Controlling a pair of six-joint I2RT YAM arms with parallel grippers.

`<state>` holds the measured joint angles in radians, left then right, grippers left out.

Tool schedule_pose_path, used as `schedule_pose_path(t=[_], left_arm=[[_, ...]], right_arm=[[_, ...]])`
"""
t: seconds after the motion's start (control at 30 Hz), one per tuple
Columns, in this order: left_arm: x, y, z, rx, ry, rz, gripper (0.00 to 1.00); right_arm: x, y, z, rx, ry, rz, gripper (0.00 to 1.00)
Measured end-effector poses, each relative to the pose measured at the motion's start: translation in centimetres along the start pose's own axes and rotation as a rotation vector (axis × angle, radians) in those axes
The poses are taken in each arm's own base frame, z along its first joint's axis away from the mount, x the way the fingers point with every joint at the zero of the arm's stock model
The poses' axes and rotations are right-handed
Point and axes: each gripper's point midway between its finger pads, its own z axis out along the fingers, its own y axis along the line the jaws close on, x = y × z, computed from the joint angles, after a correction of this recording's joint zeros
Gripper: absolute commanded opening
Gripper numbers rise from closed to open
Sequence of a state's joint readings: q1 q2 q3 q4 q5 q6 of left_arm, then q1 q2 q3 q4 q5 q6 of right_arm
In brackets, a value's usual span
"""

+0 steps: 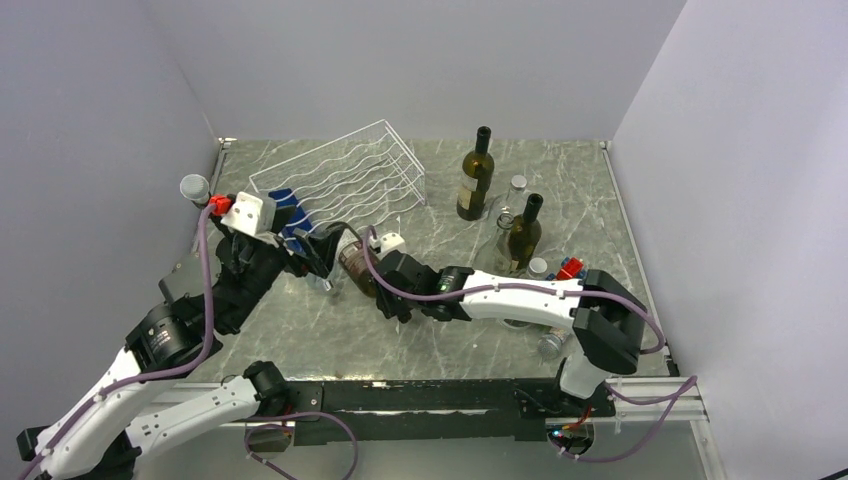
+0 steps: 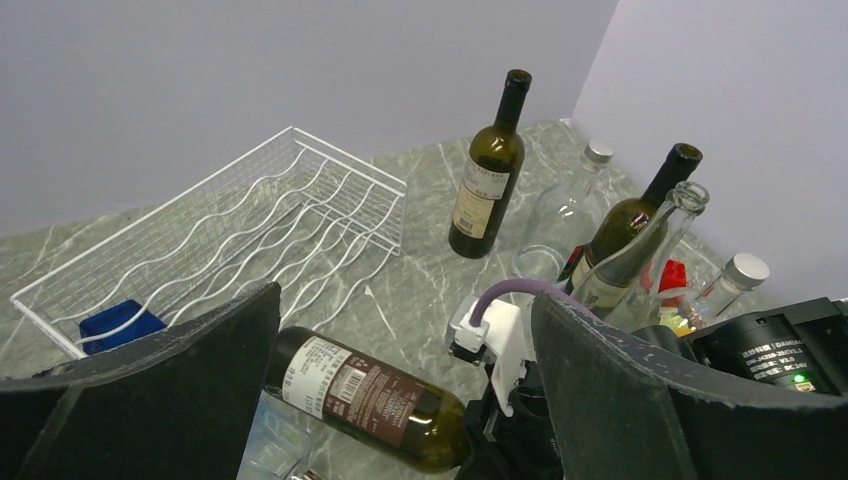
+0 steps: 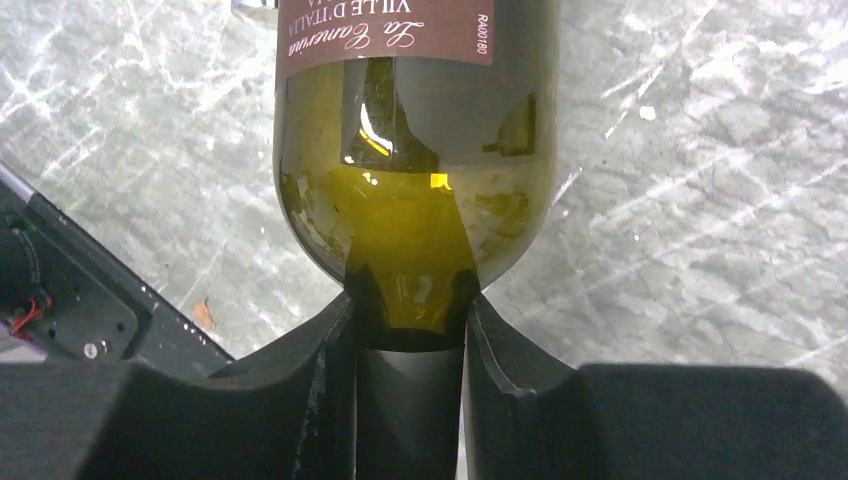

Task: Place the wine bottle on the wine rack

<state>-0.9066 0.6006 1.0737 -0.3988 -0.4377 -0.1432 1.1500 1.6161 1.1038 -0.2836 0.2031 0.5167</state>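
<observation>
The right gripper point(image 3: 410, 312) is clamped on the neck of the wine bottle point(image 3: 410, 180), a dark green bottle with a maroon label lying on its side. Whether it rests on the surface or hangs just above it, I cannot tell. The left gripper point(image 2: 405, 300) stands wide apart over the bottle's body end, holding nothing.

The bottle is left of the tabletop's middle, just short of the white wire wine rack point(image 1: 345, 175), which sits tilted at the far left corner. Its cradles are bare, with a blue object point(image 2: 120, 322) at its near end.

So the grasp looks done. What remains is carrying the bottle to a cradle and letting go.

The grey marbled tabletop point(image 1: 580, 200) also carries two upright dark bottles point(image 1: 476, 175) and some clear glass ones toward the right edge. Plain pale walls point(image 1: 400, 60) close three sides.
</observation>
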Motion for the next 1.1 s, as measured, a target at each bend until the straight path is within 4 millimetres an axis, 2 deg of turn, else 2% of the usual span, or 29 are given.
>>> schedule_pose_path(t=[0.17,0.37,0.5,0.73,0.93,1.1], left_arm=[[0.6,-0.1,0.3,-0.003,0.030,0.015,0.99],[0.8,-0.1,0.3,0.001,0.040,0.019,0.99],[0.8,-0.1,0.3,0.002,0.040,0.022,0.99],[1.1,-0.4,0.6,0.011,0.052,0.035,0.99],[1.5,-0.6,0.9,0.018,0.067,0.048,0.99],[1.7,-0.8,1.0,0.024,0.075,0.050,0.99]], right_arm=[[-0.4,0.2,1.6,-0.004,-0.026,0.010,0.00],[0.6,-0.2,3.5,0.017,0.002,0.011,0.00],[0.7,-0.5,3.9,0.023,0.005,0.014,0.00],[-1.1,-0.5,5.4,-0.019,-0.064,0.054,0.00],[-2.4,-1.4,8.5,-0.019,-0.116,0.086,0.00],[-4.6,-1.2,11.2,-0.026,-0.160,0.098,0.00]])
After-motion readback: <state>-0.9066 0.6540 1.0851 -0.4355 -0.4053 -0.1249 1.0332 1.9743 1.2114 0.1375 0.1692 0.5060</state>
